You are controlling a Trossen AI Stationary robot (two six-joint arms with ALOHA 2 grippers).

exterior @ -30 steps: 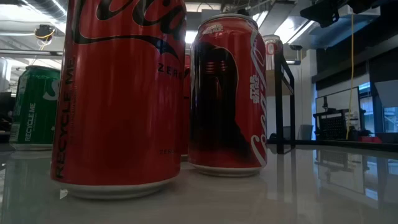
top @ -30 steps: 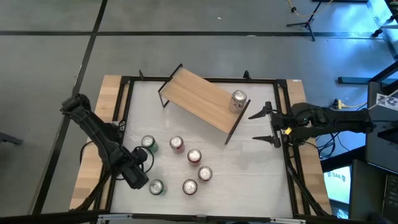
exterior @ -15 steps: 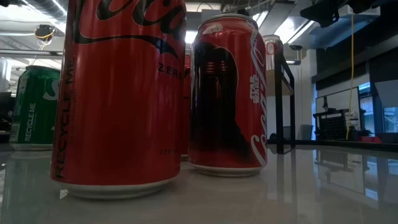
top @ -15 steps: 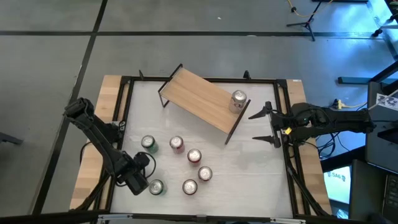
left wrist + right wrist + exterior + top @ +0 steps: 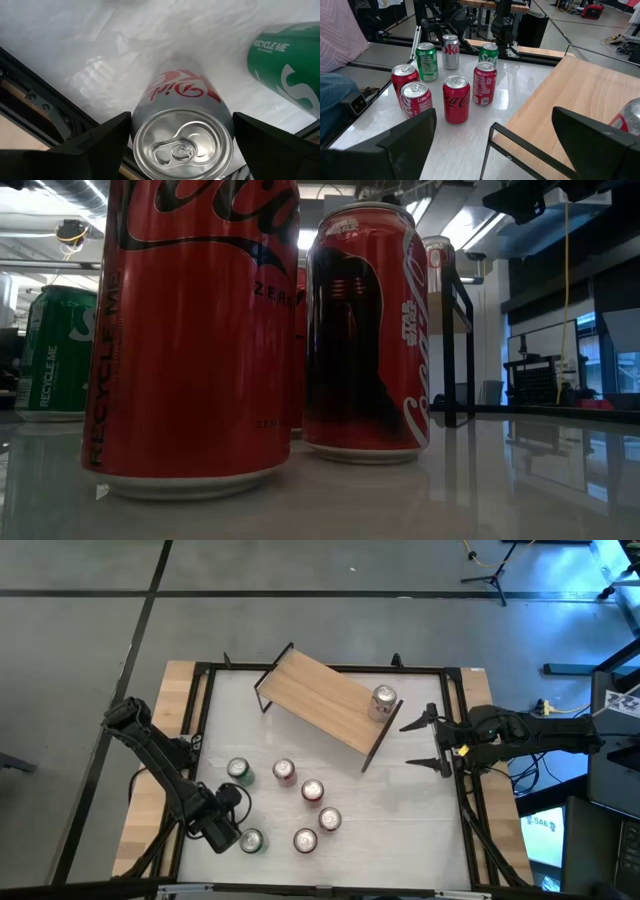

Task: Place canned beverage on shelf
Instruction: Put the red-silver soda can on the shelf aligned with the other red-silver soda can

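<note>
The left tool [image 5: 232, 833] straddles a silver Diet Coke can [image 5: 182, 142] well short of the shelf [image 5: 322, 702], fingers spread, not yet closed. It looks rigid but slick and dentable; grip mid-wall. The right tool [image 5: 425, 745] waits wide open, empty, beside the shelf.

shelf [image 5: 318, 700]: light wood, black legs, angled; silver can [image 5: 383, 700]: upright on its right end
</note>
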